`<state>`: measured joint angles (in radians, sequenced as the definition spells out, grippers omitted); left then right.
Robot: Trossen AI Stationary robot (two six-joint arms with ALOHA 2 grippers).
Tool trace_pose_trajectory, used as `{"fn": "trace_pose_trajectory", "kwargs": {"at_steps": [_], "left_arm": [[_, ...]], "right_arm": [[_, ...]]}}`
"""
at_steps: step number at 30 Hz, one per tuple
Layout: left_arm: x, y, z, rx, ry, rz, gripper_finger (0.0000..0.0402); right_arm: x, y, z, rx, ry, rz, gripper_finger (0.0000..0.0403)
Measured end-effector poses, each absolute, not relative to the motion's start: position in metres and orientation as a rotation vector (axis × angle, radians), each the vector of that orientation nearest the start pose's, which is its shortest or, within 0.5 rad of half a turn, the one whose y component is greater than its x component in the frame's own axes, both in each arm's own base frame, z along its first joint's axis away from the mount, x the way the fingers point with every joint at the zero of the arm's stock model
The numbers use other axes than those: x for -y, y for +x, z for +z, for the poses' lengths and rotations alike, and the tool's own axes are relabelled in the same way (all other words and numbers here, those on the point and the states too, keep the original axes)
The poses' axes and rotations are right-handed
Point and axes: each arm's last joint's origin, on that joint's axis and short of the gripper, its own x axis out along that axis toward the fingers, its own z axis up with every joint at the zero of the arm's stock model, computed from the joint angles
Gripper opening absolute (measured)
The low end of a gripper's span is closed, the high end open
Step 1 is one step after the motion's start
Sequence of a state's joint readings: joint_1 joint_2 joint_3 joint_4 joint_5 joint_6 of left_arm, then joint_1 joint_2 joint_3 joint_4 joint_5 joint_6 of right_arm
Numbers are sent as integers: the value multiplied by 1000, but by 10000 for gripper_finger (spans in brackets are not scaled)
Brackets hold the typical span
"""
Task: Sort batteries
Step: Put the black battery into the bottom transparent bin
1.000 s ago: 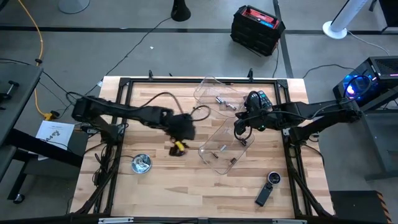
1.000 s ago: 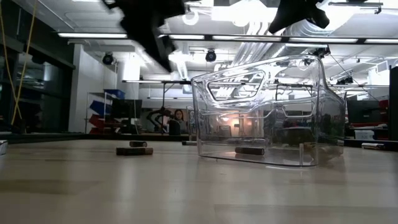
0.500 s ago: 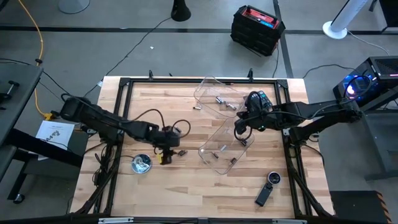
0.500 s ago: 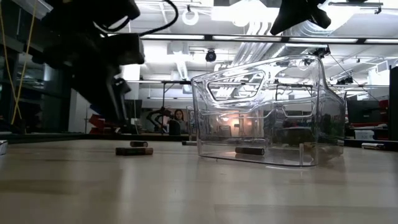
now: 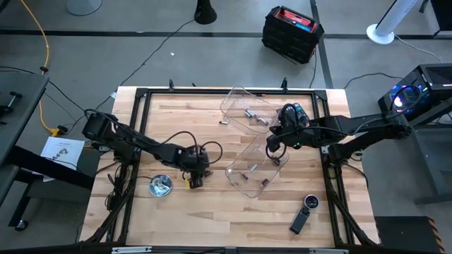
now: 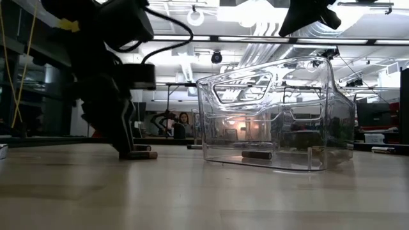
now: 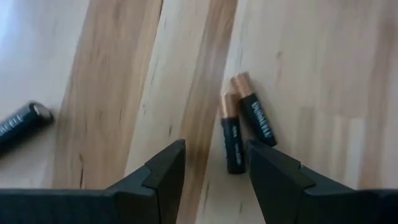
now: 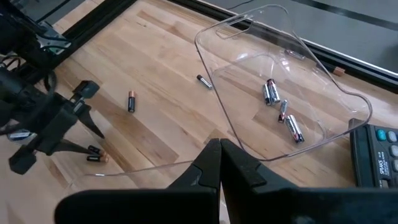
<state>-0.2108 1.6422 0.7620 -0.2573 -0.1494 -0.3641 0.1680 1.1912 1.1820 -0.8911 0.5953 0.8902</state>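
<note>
My left gripper (image 7: pixel 216 150) is open and low over the table, left of the near clear tray (image 5: pixel 253 166). Its fingers point down at a pair of dark, copper-ended batteries (image 7: pixel 244 127) that lie side by side on the wood; the shorter one lies just off one fingertip, untouched. In the low view the left gripper (image 6: pixel 121 137) stands right beside this pair (image 6: pixel 139 154). A third loose battery (image 7: pixel 20 122) lies farther off. My right gripper (image 8: pixel 221 151) is shut and hovers above the near tray (image 8: pixel 155 167). Both the far tray (image 8: pixel 292 93) and the near tray hold batteries.
A loose battery (image 5: pixel 224 121) lies left of the far tray (image 5: pixel 247 107). A shiny metal dish (image 5: pixel 160 185) sits near the left arm, a black oblong gadget (image 5: pixel 304 214) near the table's near right corner. A keypad device (image 8: pixel 376 152) lies by the far tray.
My left gripper has swung toward the near edge and dropped from well above the table to just over the battery pair. The batteries and trays have not moved.
</note>
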Motion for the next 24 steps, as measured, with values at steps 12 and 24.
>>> {"fn": "trace_pose_trajectory", "kwargs": {"at_steps": [12, 24], "left_arm": [[51, 280, 120, -1126, -26, 120, 114], [9, 274, 187, -884, -94, 246, 8]], "right_arm": [[-21, 224, 334, -591, 482, -733, 0], [-20, 224, 335, -565, 483, -765, 0]]}}
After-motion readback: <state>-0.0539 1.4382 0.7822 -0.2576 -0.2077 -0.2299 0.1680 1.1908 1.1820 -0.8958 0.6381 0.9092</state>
